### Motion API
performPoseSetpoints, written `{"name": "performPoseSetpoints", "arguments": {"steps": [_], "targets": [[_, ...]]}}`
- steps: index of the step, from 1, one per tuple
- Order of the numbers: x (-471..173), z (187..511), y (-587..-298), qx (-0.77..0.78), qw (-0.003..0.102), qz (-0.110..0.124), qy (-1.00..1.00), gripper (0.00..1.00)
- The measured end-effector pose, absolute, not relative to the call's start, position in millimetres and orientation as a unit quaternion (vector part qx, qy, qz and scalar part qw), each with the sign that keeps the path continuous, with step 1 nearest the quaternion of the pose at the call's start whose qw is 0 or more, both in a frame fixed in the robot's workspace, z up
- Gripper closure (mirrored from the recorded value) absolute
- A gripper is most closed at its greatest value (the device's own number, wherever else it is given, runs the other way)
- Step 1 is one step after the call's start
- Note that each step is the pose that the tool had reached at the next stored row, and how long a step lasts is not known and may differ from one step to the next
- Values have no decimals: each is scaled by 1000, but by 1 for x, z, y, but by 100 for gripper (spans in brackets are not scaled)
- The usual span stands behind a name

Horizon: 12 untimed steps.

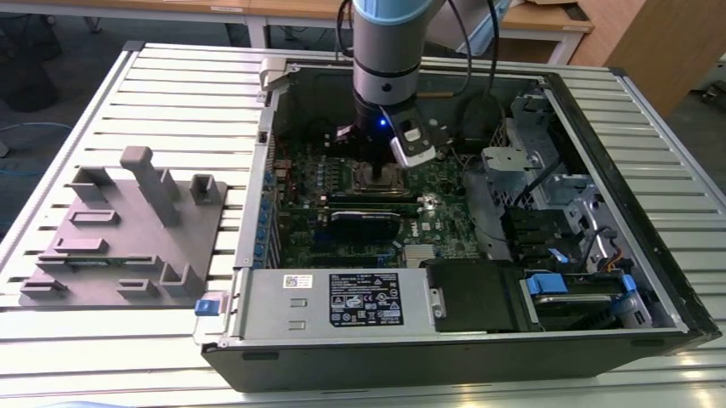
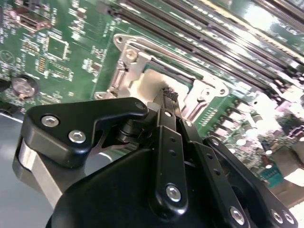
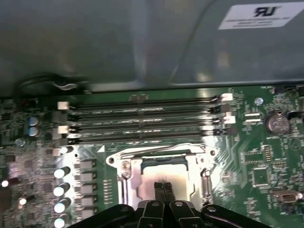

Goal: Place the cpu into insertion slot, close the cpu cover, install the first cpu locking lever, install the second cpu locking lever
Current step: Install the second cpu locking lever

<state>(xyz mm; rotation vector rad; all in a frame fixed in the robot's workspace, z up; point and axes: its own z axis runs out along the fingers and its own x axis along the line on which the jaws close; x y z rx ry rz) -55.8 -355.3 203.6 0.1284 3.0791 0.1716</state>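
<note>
Two black fingers (image 3: pixel 165 189) of the gripper (image 2: pixel 167 92) are pinched together, tips resting on the pale cpu (image 3: pixel 164 176) seated in the insertion slot (image 3: pixel 137 183), mid-motherboard (image 1: pixel 297 223). Pressing down off-centre could, I judge, tilt the chip and bend contacts. Beyond it, the cpu cover (image 3: pixel 161 154) frames the socket beside the memory slots (image 3: pixel 142 121); a sideways slide could snag it.

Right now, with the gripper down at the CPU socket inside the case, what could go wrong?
1. The gripper is pressed onto the cpu within the silvery cpu cover; any sideways slip could scrape the socket.
2. The memory slots lie close beside the socket, so a tilted wrist could knock them.
3. The case wall limits the arm's room.
</note>
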Motion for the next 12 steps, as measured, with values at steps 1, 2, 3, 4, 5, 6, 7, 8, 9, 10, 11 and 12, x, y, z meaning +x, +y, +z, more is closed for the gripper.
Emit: {"name": "performPoseSetpoints", "arguments": {"steps": [1, 2, 3, 4, 5, 6, 7, 8, 9, 10, 11, 12], "targets": [[-54, 204, -355, 42, 27, 55, 997, 89], [-53, 204, -355, 42, 27, 55, 997, 89], [-53, 204, -355, 42, 27, 55, 997, 89], [-53, 204, -355, 42, 27, 55, 997, 89], [-53, 204, -355, 42, 27, 54, 997, 89], [-53, 204, -355, 42, 27, 54, 997, 89], [-53, 204, -355, 42, 27, 54, 997, 89], [-53, 204, -355, 42, 26, 54, 997, 89], [-52, 204, -354, 42, 25, 54, 997, 89], [-53, 204, -355, 42, 24, 54, 997, 89], [-53, 204, -355, 42, 24, 54, 997, 89], [-53, 204, -355, 42, 24, 54, 997, 89]]}}
